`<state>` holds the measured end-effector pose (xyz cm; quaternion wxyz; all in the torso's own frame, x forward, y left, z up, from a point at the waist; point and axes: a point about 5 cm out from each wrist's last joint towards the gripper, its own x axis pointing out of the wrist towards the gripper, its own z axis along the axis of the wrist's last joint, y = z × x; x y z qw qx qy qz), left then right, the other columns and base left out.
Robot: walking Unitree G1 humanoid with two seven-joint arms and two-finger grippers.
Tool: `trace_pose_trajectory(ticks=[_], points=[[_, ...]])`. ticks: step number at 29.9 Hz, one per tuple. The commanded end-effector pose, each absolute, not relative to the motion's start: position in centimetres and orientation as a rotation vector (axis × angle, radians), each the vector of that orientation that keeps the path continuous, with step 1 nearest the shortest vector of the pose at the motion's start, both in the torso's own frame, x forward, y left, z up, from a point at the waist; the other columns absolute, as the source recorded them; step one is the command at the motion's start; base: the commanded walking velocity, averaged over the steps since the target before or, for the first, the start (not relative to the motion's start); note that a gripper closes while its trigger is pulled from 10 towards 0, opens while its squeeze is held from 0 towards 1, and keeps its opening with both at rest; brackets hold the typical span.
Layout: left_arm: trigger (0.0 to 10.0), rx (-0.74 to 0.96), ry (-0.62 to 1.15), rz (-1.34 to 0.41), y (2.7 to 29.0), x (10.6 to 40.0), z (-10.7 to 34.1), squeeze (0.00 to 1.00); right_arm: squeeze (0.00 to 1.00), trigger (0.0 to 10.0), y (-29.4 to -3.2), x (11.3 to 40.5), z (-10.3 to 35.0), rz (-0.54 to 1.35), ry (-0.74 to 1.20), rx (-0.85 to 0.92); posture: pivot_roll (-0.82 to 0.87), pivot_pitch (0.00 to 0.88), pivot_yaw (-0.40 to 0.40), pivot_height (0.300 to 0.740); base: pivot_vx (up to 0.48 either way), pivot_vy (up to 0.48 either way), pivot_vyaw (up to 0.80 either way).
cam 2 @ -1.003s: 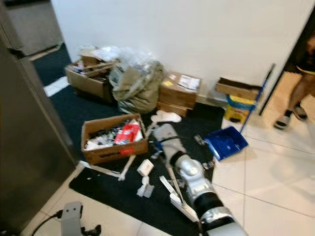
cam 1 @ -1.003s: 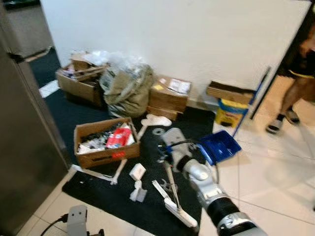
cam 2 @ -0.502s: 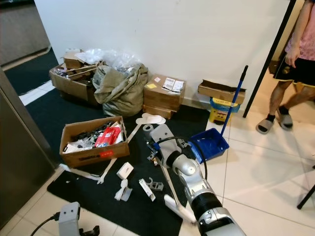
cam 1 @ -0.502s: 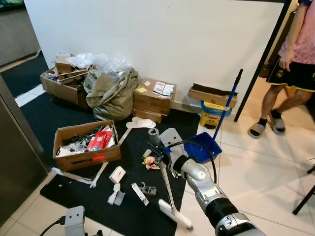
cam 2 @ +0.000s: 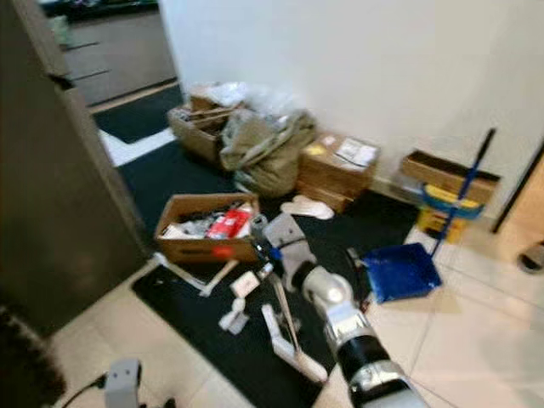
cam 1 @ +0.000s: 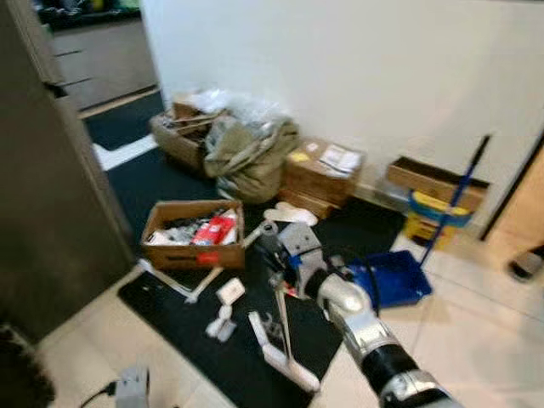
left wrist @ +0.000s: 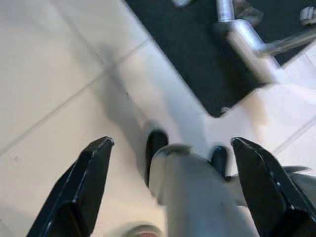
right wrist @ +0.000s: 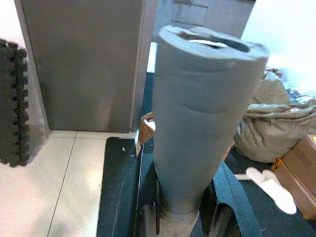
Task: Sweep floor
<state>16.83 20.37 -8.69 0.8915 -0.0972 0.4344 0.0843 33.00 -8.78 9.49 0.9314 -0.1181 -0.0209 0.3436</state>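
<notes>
Partly blurred: right pincer (cam 1: 280, 255) around broom handle (right wrist: 197, 128)

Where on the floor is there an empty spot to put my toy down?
The pale tile floor right of the blue dustpan looks bare, and so do the tiles between the tall grey cabinet and the black mat. The mat is crowded: an open cardboard box, scattered scraps, and the broom held by the right gripper.
</notes>
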Motion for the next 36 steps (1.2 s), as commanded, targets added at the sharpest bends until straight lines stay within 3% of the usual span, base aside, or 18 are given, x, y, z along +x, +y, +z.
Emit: trace_pose_trajectory(ticks=[1, 26, 36], points=[[10.0, -0.185, 0.901, 0.168, 20.54, 16.97, -8.6, 0.0, 0.0, 10.0, -8.25, 33.55, 11.15, 0.705, -0.121, -0.265, -0.1, 0.0, -0.015, 0.74, 0.0, -0.296, 0.74], [10.0, -0.175, 0.9, 0.152, 20.21, 17.34, -8.5, 0.0, 0.0, 10.0, -8.91, 33.91, 11.67, 0.676, -0.138, -0.249, -0.1, 0.0, -0.014, 0.74, 0.0, -0.407, 0.03], [10.0, -0.168, 0.905, 0.167, 20.3, 17.16, -8.58, 0.0, 0.0, 10.0, -8.97, 33.87, 11.61, 0.679, -0.136, -0.248, -0.1, 0.0, -0.012, 0.74, 0.0, 0.0, 0.0]])
